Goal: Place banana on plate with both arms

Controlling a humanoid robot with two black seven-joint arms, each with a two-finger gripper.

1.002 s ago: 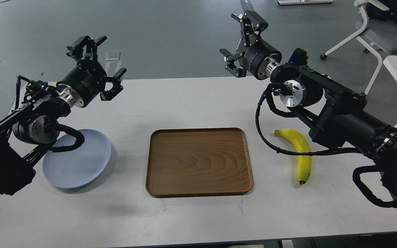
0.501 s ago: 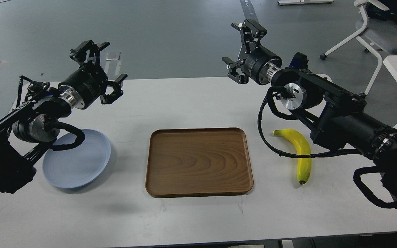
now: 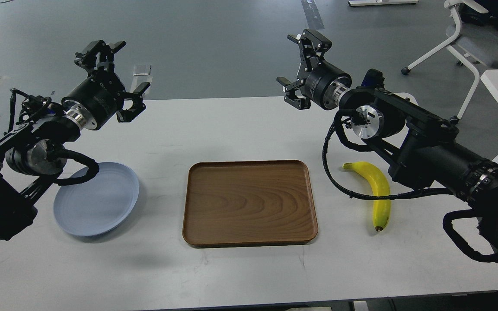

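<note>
change: left gripper (image 3: 113, 71) has drifted up and toward 10 o'clock, off the plate; right gripper (image 3: 303, 69) barely moved
meaning: no approach begun, task unstarted
grippers: both spread wide, empty
banana (image 3: 378, 190): on table (image 3: 249, 272), 3 o'clock of tray (image 3: 249, 202), under right arm
plate (image 3: 97, 199): 9 o'clock of tray, bare
counts: 1 banana, 1 plate, 1 tray, 2 arms

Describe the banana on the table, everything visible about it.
The banana is single, bright yellow and smooth-skinned, gently curved, with a dark tip at its near end and a short stem at the far end. It lies flat on the white table, right of the wooden tray, unpeeled and apart from it. A black cable of the right arm crosses in front of it; neither hand touches it.
</note>
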